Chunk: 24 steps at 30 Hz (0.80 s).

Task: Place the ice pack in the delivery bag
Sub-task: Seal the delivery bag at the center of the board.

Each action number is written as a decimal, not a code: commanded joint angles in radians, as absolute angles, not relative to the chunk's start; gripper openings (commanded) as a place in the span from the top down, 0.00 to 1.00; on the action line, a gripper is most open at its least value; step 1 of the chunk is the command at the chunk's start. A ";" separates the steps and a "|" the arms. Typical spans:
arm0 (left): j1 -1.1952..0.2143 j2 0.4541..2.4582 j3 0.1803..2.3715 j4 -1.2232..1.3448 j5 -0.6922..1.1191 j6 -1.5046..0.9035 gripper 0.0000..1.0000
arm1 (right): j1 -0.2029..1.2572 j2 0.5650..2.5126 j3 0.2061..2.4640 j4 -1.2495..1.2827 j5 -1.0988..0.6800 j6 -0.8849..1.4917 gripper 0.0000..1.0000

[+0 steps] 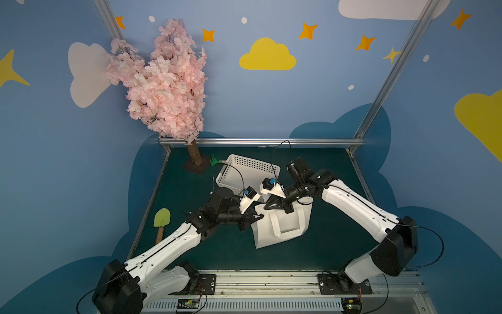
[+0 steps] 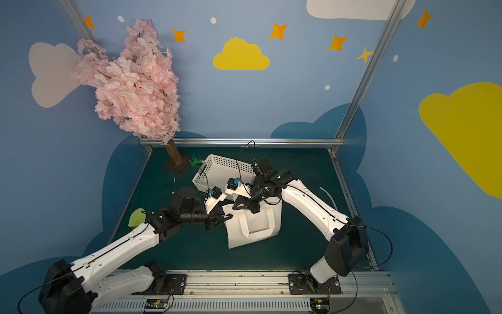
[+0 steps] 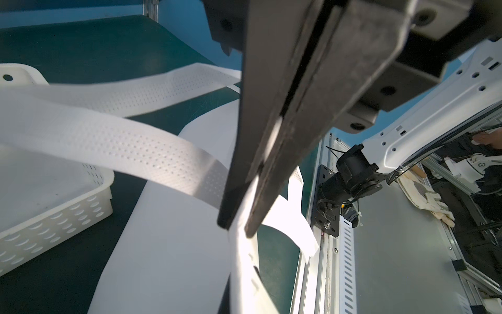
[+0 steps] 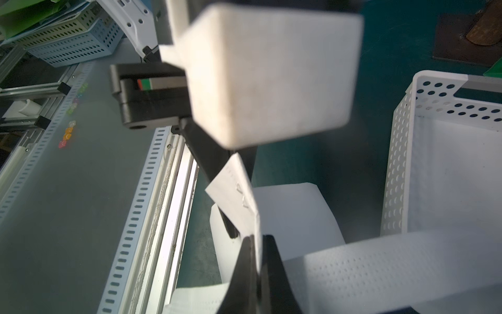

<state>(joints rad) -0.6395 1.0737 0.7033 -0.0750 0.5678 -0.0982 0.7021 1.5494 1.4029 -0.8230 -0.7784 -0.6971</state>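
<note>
- Delivery bag [image 1: 264, 236]: lies collapsed on the green mat [image 1: 339, 231] toward the front rail, mouth seemingly turned to the far side and not yet standing open; shows no silver lining in any view.
- Loop handle [image 1: 290, 232]: rests flat across the bag's upper face; in the left wrist view arcs loose just beside the jaws, so could snag or fold into the mouth.
- Left gripper [image 3: 236, 229]: pressed together on a thin fold of the bag's rim.
- Right gripper [image 4: 257, 238]: clamped likewise on white rim fabric, close to the other hold.
- Likely trouble: thin fabric slipping out of either pinch when pulled apart; both layers caught in one pinch, keeping the mouth closed; whole bag dragging or lifting instead of opening.
- Further trouble: no free claw for loading while both hold the rim; releasing one side probably lets the mouth sag.
- Ice pack: not visible in any view; cannot tell where it sits.
- White basket [image 1: 255, 164]: stands just behind the bag, interior looking bare; could get nudged by a wide pull.
- Pink blossom tree [image 1: 163, 81]: well apart, no hazard.
</note>
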 commanded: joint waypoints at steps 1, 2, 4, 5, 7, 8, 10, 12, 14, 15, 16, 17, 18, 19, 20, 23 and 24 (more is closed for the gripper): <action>-0.640 1.069 0.730 -0.087 0.566 -0.083 0.96 | 0.708 1.580 1.411 -0.921 -0.753 -0.718 1.00; -0.640 1.065 0.733 -0.101 0.566 -0.082 0.94 | 0.707 1.577 1.414 -0.923 -0.756 -0.722 1.00; -0.640 1.054 0.746 -0.162 0.566 -0.075 0.82 | 0.707 1.574 1.414 -0.924 -0.752 -0.727 1.00; -0.640 1.048 0.755 -0.198 0.566 -0.071 0.76 | 0.704 1.573 1.414 -0.924 -0.749 -0.727 1.00; -0.638 1.030 0.775 -0.275 0.567 -0.080 0.63 | 0.703 1.573 1.416 -0.924 -0.744 -0.728 1.00; -0.636 1.023 0.782 -0.303 0.575 -0.085 0.59 | 0.701 1.572 1.417 -0.923 -0.745 -0.731 1.00; -0.633 0.993 0.780 -0.324 0.597 -0.102 0.54 | 0.699 1.573 1.420 -0.923 -0.742 -0.734 1.00; -0.630 0.964 0.771 -0.310 0.594 -0.132 0.52 | 0.699 1.575 1.419 -0.920 -0.736 -0.734 1.00; -0.626 0.947 0.764 -0.273 0.591 -0.144 0.51 | 0.700 1.575 1.419 -0.920 -0.738 -0.735 1.00; -0.624 0.947 0.767 -0.256 0.576 -0.152 0.52 | 0.700 1.575 1.419 -0.919 -0.740 -0.731 1.00; -0.623 0.953 0.771 -0.241 0.572 -0.154 0.53 | 0.702 1.573 1.420 -0.919 -0.743 -0.729 1.00; -0.620 0.970 0.781 -0.233 0.563 -0.154 0.56 | 0.702 1.571 1.418 -0.919 -0.745 -0.727 1.00; -0.621 0.993 0.796 -0.230 0.552 -0.153 0.60 | 0.702 1.567 1.416 -0.915 -0.747 -0.724 1.00; -0.618 1.014 0.807 -0.226 0.547 -0.150 0.64 | 0.703 1.563 1.414 -0.912 -0.746 -0.721 1.00; -0.619 1.040 0.818 -0.220 0.545 -0.149 0.66 | 0.702 1.558 1.411 -0.910 -0.747 -0.720 1.00; -0.620 1.105 0.846 -0.216 0.537 -0.142 0.76 | 0.701 1.546 1.407 -0.908 -0.750 -0.708 1.00; -0.618 1.119 0.852 -0.214 0.540 -0.138 0.82 | 0.701 1.541 1.408 -0.907 -0.746 -0.702 0.97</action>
<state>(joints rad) -0.6224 1.0920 0.8196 -0.2337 0.5461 -0.1425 0.7033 1.5555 1.4158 -0.8452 -0.7742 -0.7147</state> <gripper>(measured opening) 0.220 0.051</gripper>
